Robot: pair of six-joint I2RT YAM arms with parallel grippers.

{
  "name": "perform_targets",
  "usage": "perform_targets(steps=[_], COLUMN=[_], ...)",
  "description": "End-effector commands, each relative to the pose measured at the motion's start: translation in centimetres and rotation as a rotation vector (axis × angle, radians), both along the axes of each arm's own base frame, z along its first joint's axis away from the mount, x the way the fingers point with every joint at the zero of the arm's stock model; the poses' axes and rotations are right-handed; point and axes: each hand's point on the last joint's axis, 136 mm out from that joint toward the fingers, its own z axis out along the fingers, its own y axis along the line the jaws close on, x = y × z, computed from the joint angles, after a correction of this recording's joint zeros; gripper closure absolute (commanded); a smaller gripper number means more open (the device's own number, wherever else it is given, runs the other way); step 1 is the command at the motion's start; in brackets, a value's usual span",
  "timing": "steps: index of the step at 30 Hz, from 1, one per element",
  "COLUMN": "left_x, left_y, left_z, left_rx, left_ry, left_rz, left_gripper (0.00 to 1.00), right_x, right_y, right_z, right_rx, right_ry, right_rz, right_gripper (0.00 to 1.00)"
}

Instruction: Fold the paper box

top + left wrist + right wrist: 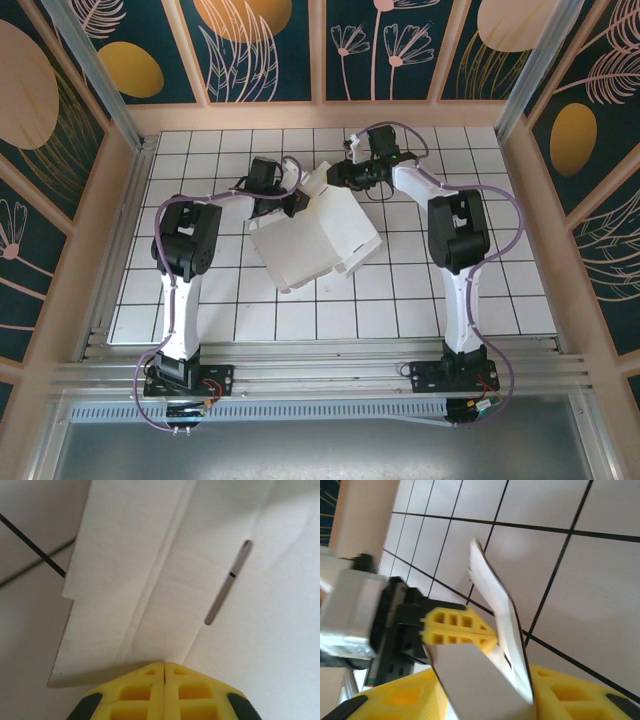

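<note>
I see the paper box (pixel 315 240) half-formed mid-table between the arms, my left gripper (pixel 164 666) pressed shut against its left panel, my right gripper (pixel 337 177) part open around the raised far flap, so folding runs inward from there.

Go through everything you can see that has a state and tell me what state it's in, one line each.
paper box: partly folded, panels and flaps raised, resting on the tiled table.
left gripper: shut, fingertips together against the box's left side.
right gripper: part open, a box flap standing between its fingers.
</note>
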Motion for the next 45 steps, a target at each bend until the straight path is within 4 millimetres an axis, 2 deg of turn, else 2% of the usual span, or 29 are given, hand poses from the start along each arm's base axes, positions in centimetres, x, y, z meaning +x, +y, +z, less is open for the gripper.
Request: perform_targets(steps=[1, 8, 12, 17, 22, 24, 25, 30, 32, 37, 39, 42, 45], left_x=[1.6, 2.7, 3.7, 3.8, 4.0, 4.2, 4.3, 3.9, 3.8, 3.5, 2.9, 1.6, 0.1], left_y=[-0.2, 0.4, 0.8, 0.1, -0.6, -0.8, -0.8, -0.8, -0.4, 2.1, 2.7, 3.2, 2.3], left_z=[4.3, 6.5, 6.4, 6.3, 6.2, 6.3, 6.6, 9.6, 10.8, 14.0, 15.5, 16.2, 15.8], left_rx=[0.008, -0.035, -0.013, 0.011, 0.022, 0.019, 0.008, -0.077, -0.108, -0.143, -0.149, -0.118, -0.146], left_ry=[-0.242, -0.352, -0.360, -0.386, -0.397, -0.390, -0.387, -0.368, -0.349, -0.288, -0.282, -0.320, -0.342], left_rz=[0.040, 0.180, 0.248, 0.224, 0.191, 0.192, 0.195, 0.235, 0.271, 0.431, 0.434, 0.344, 0.110], left_gripper=[1.00, 1.00, 1.00, 1.00, 1.00, 1.00, 0.99, 0.57, 0.49, 0.46, 0.46, 0.47, 0.45], right_x=[-1.1, -2.5, -2.8, -2.8, -2.2, -1.8, -1.6, -0.3, 0.1, 0.6, 0.5, 0.3, -0.1], right_y=[-0.2, 1.3, 1.2, 1.1, 1.8, 1.9, 1.8, 0.2, -0.6, -1.8, -2.0, -2.4, -2.2], right_z=[1.8, 1.7, 0.9, 0.6, 1.1, 1.5, 1.5, 1.3, 1.1, 1.6, 2.1, 3.0, 3.3], right_rx=[-0.054, -0.123, -0.174, -0.189, -0.188, -0.187, -0.195, -0.315, -0.384, -0.533, -0.609, -0.717, -0.725], right_ry=[-0.076, -0.128, -0.117, -0.114, -0.138, -0.150, -0.155, -0.202, -0.227, -0.286, -0.324, -0.370, -0.363], right_rz=[0.017, 0.076, 0.074, 0.055, 0.035, 0.024, 0.016, -0.036, -0.049, -0.044, -0.014, 0.045, 0.108], right_gripper=[0.57, 0.57, 0.55, 0.53, 0.58, 0.64, 0.67, 0.74, 0.78, 0.80, 0.80, 0.80, 0.80])
